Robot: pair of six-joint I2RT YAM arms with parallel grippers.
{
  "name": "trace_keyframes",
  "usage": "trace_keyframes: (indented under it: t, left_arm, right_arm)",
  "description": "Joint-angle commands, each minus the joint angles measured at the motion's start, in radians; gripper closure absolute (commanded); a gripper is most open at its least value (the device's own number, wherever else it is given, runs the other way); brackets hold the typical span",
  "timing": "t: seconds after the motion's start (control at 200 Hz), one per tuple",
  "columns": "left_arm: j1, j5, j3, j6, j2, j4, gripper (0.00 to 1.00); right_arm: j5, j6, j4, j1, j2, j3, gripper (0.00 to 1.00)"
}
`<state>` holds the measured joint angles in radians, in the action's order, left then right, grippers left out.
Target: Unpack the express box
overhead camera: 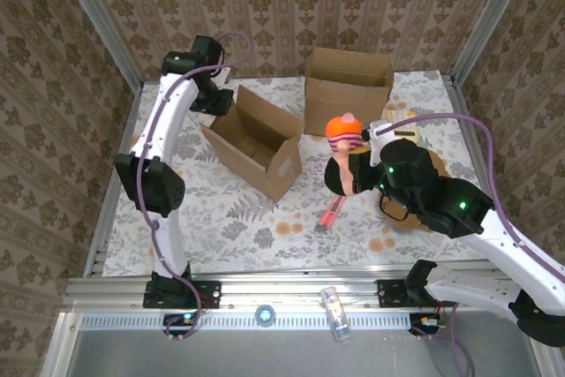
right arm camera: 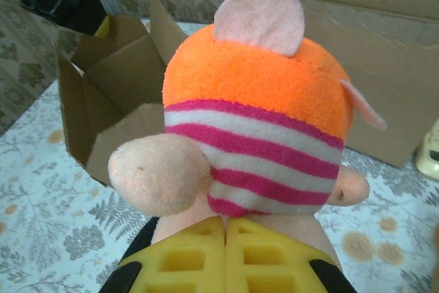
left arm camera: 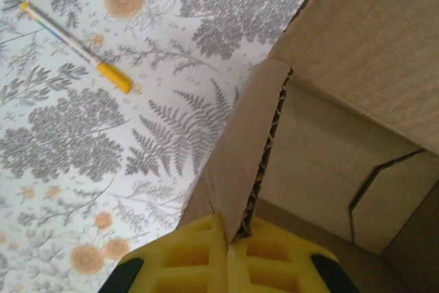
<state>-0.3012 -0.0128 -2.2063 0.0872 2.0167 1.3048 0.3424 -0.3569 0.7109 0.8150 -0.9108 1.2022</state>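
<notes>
**Top external view.** The express box [overhead camera: 256, 143] stands open at the table's middle left, on a fern-print cloth [overhead camera: 221, 218]. The left gripper [overhead camera: 214, 99] is at its far-left flap. A second carton [overhead camera: 347, 86] stands just behind it to the right. The right gripper [overhead camera: 349, 169] holds a plush toy [overhead camera: 344, 132] right of the express box and apart from it. A thin pink item [overhead camera: 329, 211] lies on the cloth below the toy.

**Left wrist view.** Adds the grip detail: the left gripper's [left arm camera: 228, 238] yellow pads [left arm camera: 185, 255] are pressed together on the flap's [left arm camera: 233, 162] corrugated edge, which rises from between them. A yellow-capped pen [left arm camera: 75, 42] lies on the cloth outside the box.

**Right wrist view.** The toy's [right arm camera: 254, 101] orange head and pink-and-white stripes sit directly above the right gripper [right arm camera: 225, 231]. Its pads [right arm camera: 185, 259] have nearly met, pinching the toy's peach base. The express box [right arm camera: 103, 87] stands behind on the left.
</notes>
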Motion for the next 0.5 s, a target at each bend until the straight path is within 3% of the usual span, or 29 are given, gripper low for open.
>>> trace_keyframes:
  t: [0.0, 0.095, 0.32, 0.495]
  left_arm:
    - [-0.007, -0.098, -0.030, 0.043, 0.049, -0.007, 1.00]
    - [-0.011, -0.111, -0.045, 0.047, 0.056, -0.007, 1.00]
    - [-0.012, -0.135, -0.101, 0.047, 0.053, -0.002, 0.68]
    - [-0.013, -0.156, -0.163, 0.046, 0.052, 0.010, 0.56]
  right_arm:
    - [-0.030, -0.031, 0.061, -0.030, 0.021, 0.007, 1.00]
    - [-0.046, -0.032, 0.066, -0.052, 0.020, 0.002, 1.00]
    - [-0.055, -0.037, 0.095, -0.100, -0.003, -0.008, 1.00]
    - [-0.091, -0.044, 0.103, -0.175, -0.021, -0.046, 1.00]
